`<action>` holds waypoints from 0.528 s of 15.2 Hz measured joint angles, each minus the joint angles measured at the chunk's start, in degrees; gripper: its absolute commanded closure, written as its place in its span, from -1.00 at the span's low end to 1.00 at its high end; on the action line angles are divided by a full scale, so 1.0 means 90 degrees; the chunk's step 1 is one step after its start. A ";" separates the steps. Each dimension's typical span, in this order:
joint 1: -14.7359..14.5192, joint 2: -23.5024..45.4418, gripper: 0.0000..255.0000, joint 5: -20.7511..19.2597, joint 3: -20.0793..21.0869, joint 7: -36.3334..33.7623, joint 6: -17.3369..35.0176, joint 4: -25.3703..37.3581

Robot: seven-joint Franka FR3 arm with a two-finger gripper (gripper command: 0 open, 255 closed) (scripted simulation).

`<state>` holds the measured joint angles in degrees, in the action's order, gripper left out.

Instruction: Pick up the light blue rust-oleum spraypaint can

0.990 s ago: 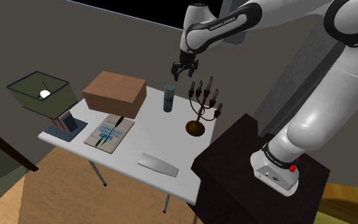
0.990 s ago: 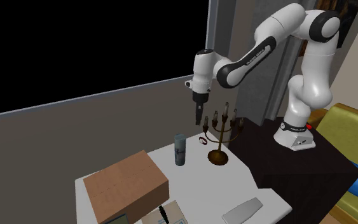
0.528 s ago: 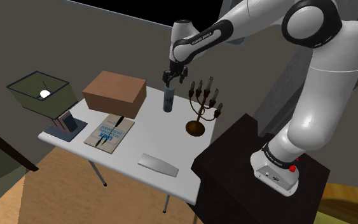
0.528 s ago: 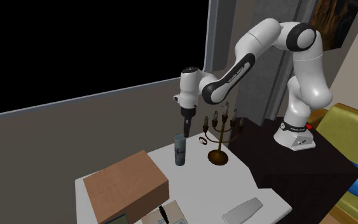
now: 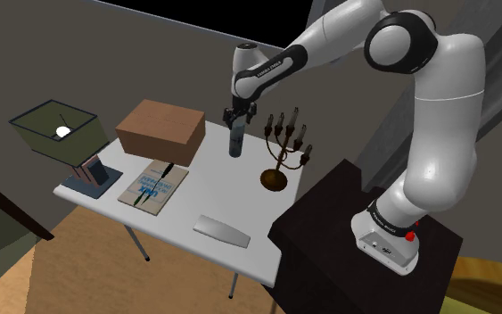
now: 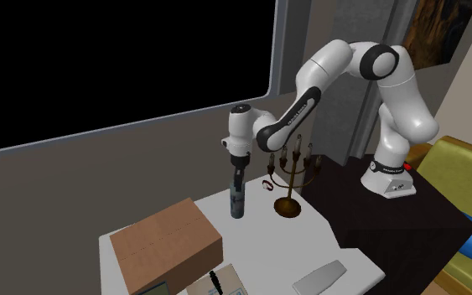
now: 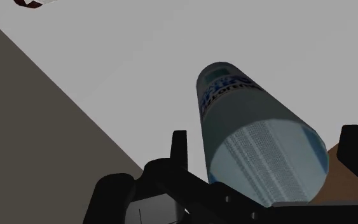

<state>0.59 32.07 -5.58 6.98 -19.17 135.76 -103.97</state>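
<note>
The light blue spray can (image 5: 236, 145) stands upright on the white table (image 5: 215, 193), between a brown box and a candelabra. My gripper (image 5: 238, 123) hangs straight down over the can, its fingers reaching down past the can's top. In the second exterior view the gripper (image 6: 236, 182) covers the upper part of the can (image 6: 237, 207). Seen from the wrist, the can (image 7: 254, 140) with dark blue lettering lies between the two black fingers (image 7: 179, 147). They stand apart on either side and do not touch it. The gripper is open.
A brown cardboard box (image 5: 160, 129) sits close beside the can toward the shoulder view's left. A brass candelabra (image 5: 283, 153) stands on its other side. A green-shaded lamp (image 5: 54, 132), a booklet with a pen (image 5: 155, 185) and a flat grey piece (image 5: 221, 231) occupy the nearer table.
The arm swung from beside the candelabra to over the can, then lowered. The open fingers now straddle the can's top. The can has not moved.
</note>
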 measured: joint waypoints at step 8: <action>-0.0023 0.0233 1.00 -0.0037 -0.0028 -0.0026 0.0187 0.0064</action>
<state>0.38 34.17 -5.91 6.73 -19.40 137.44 -103.40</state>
